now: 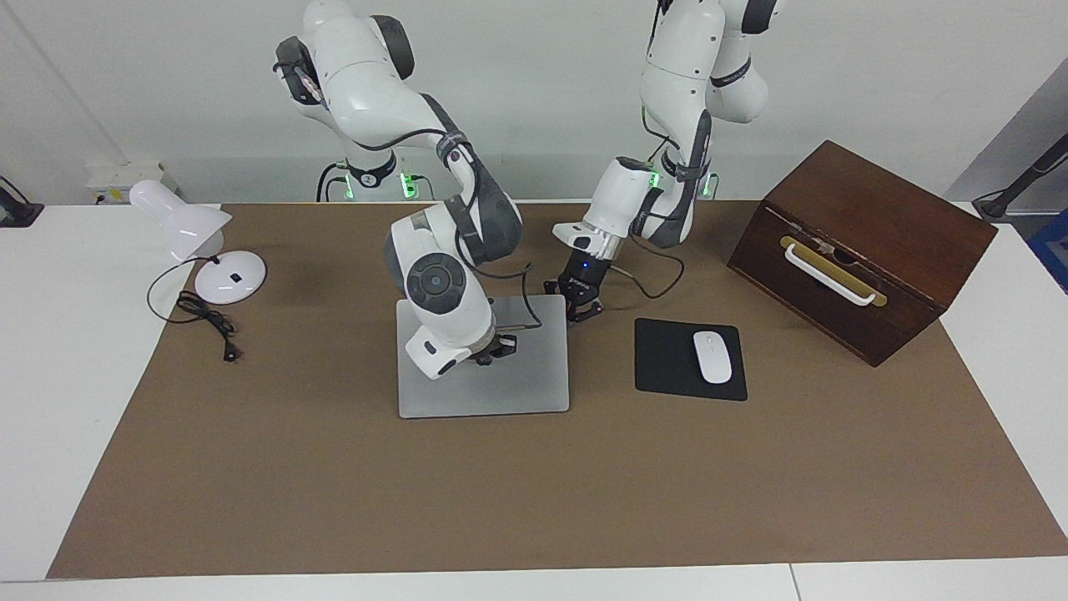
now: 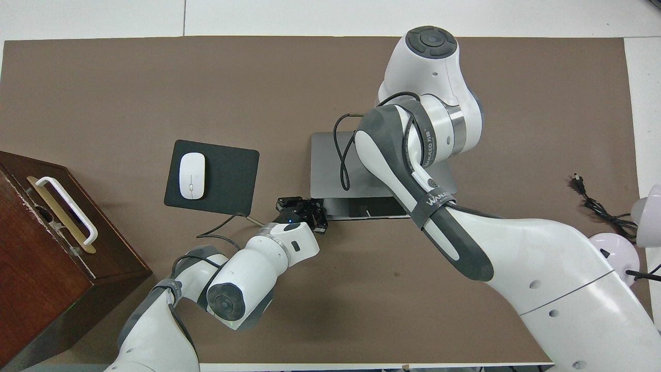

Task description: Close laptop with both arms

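Note:
The silver-grey laptop (image 1: 501, 388) lies mid-table with its lid lowered almost flat. In the overhead view its lid (image 2: 330, 165) shows, with a dark strip of the inside along the edge nearer the robots. My right gripper (image 1: 492, 349) is over the lid's back; in the overhead view it is hidden under its own arm. My left gripper (image 1: 581, 310) is low at the laptop's corner nearer the robots, toward the left arm's end, and also shows in the overhead view (image 2: 303, 209).
A black mouse pad (image 1: 667, 367) with a white mouse (image 1: 712, 356) lies beside the laptop toward the left arm's end. A dark wooden box (image 1: 859, 242) stands past it. A white desk lamp (image 1: 196, 229) and its cable (image 1: 204, 321) sit at the right arm's end.

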`<move>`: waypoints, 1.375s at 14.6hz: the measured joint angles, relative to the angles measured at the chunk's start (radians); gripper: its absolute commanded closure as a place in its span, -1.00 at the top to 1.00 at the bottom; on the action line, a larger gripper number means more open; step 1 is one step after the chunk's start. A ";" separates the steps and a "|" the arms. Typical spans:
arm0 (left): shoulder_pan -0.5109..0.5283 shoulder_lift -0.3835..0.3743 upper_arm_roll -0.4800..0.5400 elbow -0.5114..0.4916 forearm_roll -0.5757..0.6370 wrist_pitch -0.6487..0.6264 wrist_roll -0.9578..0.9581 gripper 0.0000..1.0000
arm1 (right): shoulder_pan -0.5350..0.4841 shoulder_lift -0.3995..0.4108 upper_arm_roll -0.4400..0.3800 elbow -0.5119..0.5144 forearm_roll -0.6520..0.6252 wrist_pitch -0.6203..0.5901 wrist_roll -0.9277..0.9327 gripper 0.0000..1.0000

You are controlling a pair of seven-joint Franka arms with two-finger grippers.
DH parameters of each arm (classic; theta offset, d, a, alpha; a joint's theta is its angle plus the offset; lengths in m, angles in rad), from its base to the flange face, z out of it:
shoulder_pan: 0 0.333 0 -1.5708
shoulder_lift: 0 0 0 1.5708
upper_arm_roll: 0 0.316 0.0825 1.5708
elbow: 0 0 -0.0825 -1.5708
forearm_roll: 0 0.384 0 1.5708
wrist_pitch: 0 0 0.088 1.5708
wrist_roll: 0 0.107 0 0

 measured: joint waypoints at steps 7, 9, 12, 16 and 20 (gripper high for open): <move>0.000 0.000 0.000 0.000 0.000 0.001 0.000 -1.00 | 0.000 -0.001 0.001 -0.055 0.000 0.063 0.000 -1.00; 0.000 0.000 0.000 0.000 0.000 0.001 0.000 -1.00 | 0.000 -0.002 0.001 -0.067 0.000 0.079 0.000 -1.00; 0.000 0.001 0.000 0.000 0.000 0.001 0.000 -1.00 | 0.000 -0.011 0.001 -0.081 0.000 0.092 0.000 -1.00; 0.000 0.001 0.000 0.000 0.000 0.001 0.000 -1.00 | 0.000 -0.018 0.002 -0.096 0.000 0.105 0.000 -1.00; 0.000 0.001 0.000 0.000 0.000 0.002 0.000 -1.00 | -0.002 -0.027 0.002 -0.096 0.000 0.105 0.000 -1.00</move>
